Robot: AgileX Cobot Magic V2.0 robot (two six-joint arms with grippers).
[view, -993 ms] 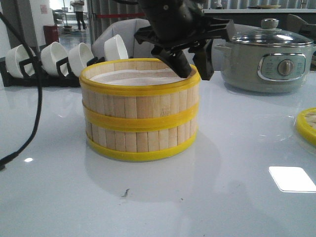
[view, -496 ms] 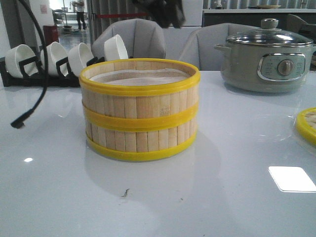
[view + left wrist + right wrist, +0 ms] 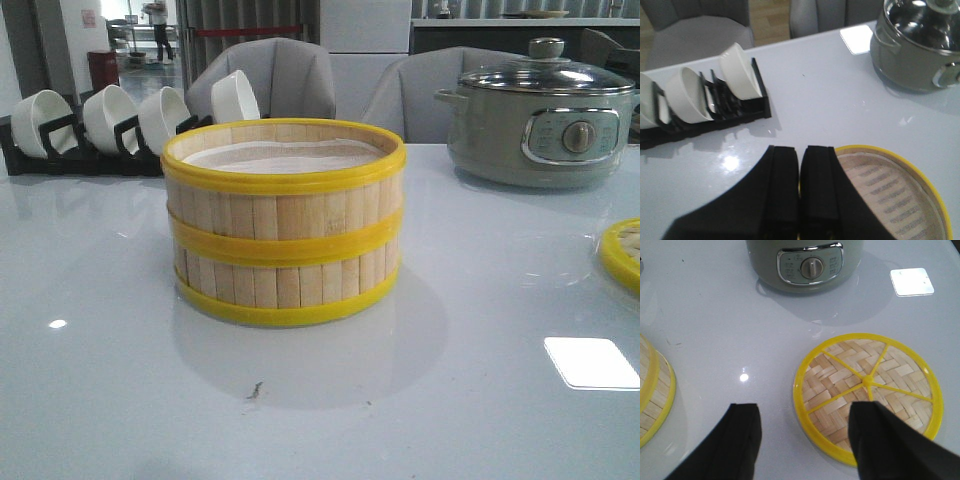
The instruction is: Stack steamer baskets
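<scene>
Round slatted bamboo steamer baskets (image 3: 284,225), yellow-rimmed

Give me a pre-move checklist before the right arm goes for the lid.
1. Two steamer baskets stacked, rims flush: ok.
2. Top basket open, bare slatted floor inside: ok.
3. Lid flat on the table, apart from the electric pot: ok.
4. Right gripper open, one finger over the lid's near rim: ok.
5. Left gripper shut and holding nothing, above the stack's rim: ok.
6. Gap between lid and fingertips: cannot tell.
</scene>
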